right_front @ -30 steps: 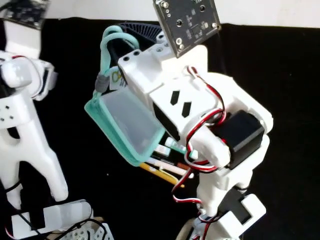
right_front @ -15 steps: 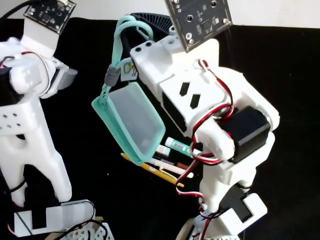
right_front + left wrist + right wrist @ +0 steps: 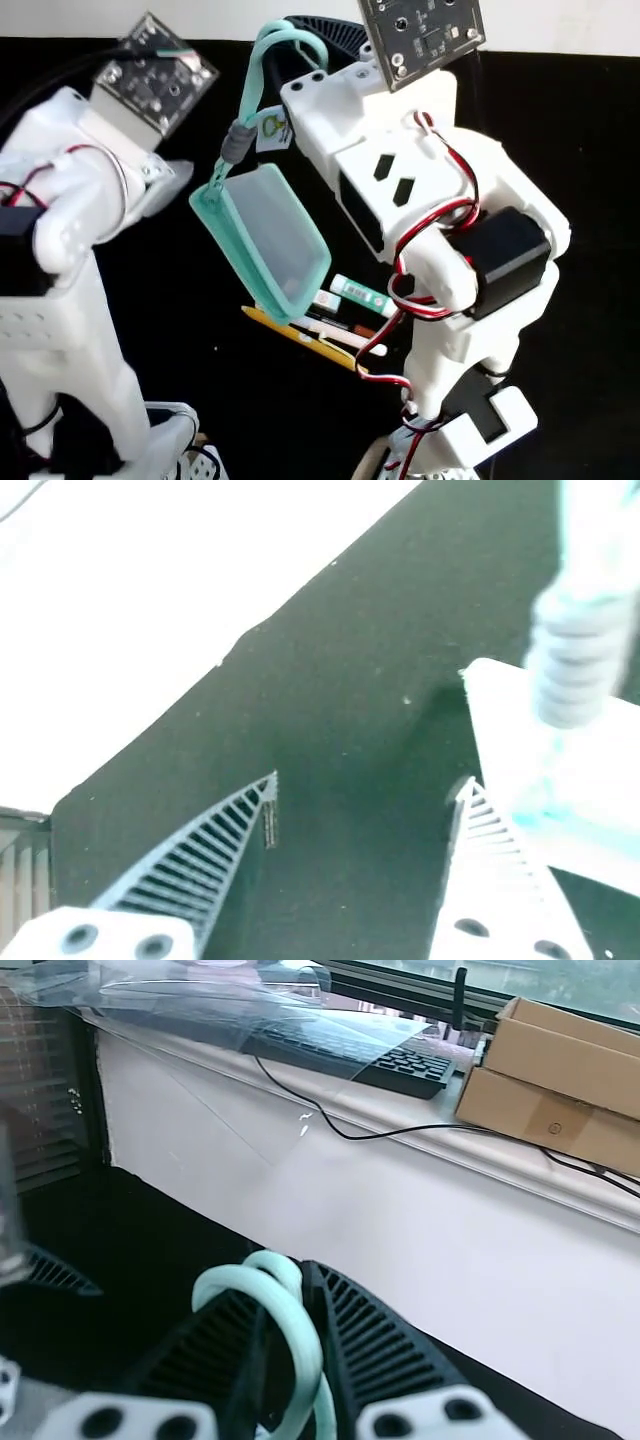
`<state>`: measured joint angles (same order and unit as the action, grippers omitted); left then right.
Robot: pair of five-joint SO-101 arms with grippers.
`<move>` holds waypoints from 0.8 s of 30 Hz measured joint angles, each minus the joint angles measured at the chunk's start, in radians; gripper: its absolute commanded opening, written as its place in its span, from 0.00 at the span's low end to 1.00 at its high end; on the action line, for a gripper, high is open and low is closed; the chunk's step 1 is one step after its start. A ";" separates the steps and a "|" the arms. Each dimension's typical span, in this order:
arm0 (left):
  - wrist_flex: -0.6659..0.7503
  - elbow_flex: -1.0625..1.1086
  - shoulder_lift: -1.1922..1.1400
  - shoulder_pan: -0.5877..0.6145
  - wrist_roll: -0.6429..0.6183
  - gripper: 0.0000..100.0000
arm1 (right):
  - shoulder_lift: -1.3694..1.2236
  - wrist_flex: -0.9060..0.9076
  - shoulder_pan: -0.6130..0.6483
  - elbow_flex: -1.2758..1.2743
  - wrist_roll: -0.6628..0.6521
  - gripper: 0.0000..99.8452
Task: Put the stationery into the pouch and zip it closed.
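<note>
In the high view, the left arm (image 3: 75,215) has been swung in until its wrist sits just beside the pouch (image 3: 268,240). The pouch has been raised a little and hangs tilted above the stationery (image 3: 335,315), which lies on the black table (image 3: 580,130). In the left wrist view, the left gripper (image 3: 365,785) is seen spread wide and empty, with the pouch's corner just beside one finger. In the right wrist view, the right gripper (image 3: 285,1272) is seen clamped on the pouch's teal loop (image 3: 300,1340). A two-handed opening is probably being set up, and nothing has been loaded yet.
</note>
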<state>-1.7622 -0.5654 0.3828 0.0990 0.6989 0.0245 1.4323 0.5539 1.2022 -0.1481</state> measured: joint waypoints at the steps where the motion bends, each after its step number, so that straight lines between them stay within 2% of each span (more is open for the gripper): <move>1: 0.000 0.014 0.011 -0.009 -0.002 0.28 | 0.000 0.000 0.000 0.000 0.000 0.01; 24: 0.000 0.170 0.055 -0.091 -0.002 0.28 | 0.000 0.000 -0.003 0.000 0.000 0.01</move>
<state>-1.7622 -0.3951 0.4381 0.0084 0.6974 0.0245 1.4323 0.5508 1.2022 -0.1481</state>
